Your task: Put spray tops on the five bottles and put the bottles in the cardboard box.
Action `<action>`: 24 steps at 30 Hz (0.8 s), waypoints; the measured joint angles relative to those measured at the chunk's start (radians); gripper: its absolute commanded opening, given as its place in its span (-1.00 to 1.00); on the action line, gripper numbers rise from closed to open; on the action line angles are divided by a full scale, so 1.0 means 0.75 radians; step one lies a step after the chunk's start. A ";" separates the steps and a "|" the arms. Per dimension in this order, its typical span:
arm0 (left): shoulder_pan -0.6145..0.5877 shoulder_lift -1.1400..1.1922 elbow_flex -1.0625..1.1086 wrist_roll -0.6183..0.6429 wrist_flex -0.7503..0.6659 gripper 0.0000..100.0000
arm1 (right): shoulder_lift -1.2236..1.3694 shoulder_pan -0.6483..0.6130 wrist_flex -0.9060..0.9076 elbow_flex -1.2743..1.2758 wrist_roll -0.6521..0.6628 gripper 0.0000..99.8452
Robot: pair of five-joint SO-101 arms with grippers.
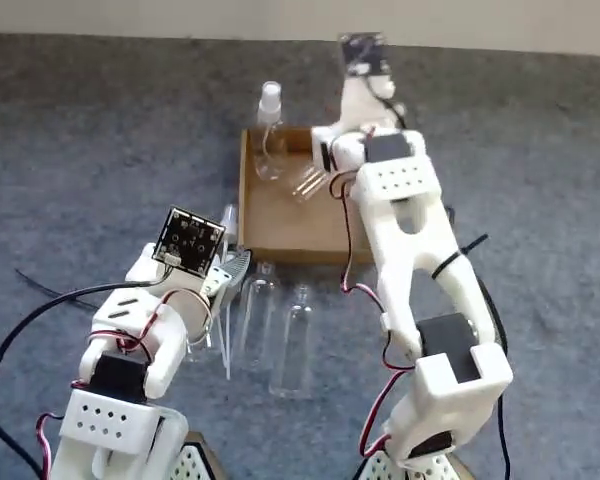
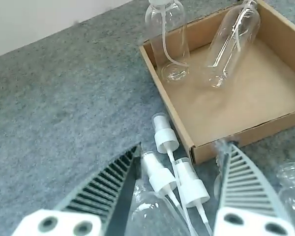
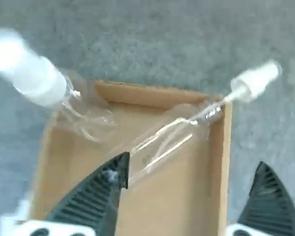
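Left end effector point(image 2: 182, 147) gapes over spray tops point(image 2: 160, 176); right end effector point(image 3: 192, 162), also apart, may topple the leaning bottle point(image 3: 162, 140) by brushing it.

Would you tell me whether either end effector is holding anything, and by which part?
Neither holds anything: the left end effector is open over loose spray tops, the right end effector open over the cardboard box.

No text, label, number or sign can be read anywhere: the bottles point(image 1: 293, 340), the spray tops point(image 2: 165, 139) and the cardboard box point(image 1: 280, 220) are plain.
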 measured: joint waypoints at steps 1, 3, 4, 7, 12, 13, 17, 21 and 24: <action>0.000 0.000 0.000 0.000 0.000 -0.51 | 0.016 0.000 0.068 -0.057 -0.051 -0.37; 0.000 0.000 0.000 0.000 0.000 -0.51 | 0.063 0.000 0.149 -0.158 -0.096 -0.37; 0.000 0.000 0.000 0.000 0.000 -0.51 | 0.102 0.002 0.178 -0.196 -0.102 -0.37; 0.000 0.000 0.000 0.000 0.000 -0.51 | 0.229 0.000 0.284 -0.284 -0.117 -0.37; 0.000 0.000 0.000 0.000 0.000 -0.51 | 0.442 -0.059 0.456 -0.491 -0.125 -0.37; 0.000 0.000 0.000 0.000 0.000 -0.51 | 0.473 -0.068 0.483 -0.544 -0.125 -0.37; 0.000 0.000 0.000 0.000 0.000 -0.51 | 0.585 -0.068 0.538 -0.765 -0.125 -0.37; 0.000 0.000 0.000 0.000 0.000 -0.51 | 0.718 -0.072 0.546 -0.912 -0.125 -0.37; 0.000 0.000 0.000 0.000 0.000 -0.51 | 0.827 -0.074 0.540 -0.974 -0.127 -0.37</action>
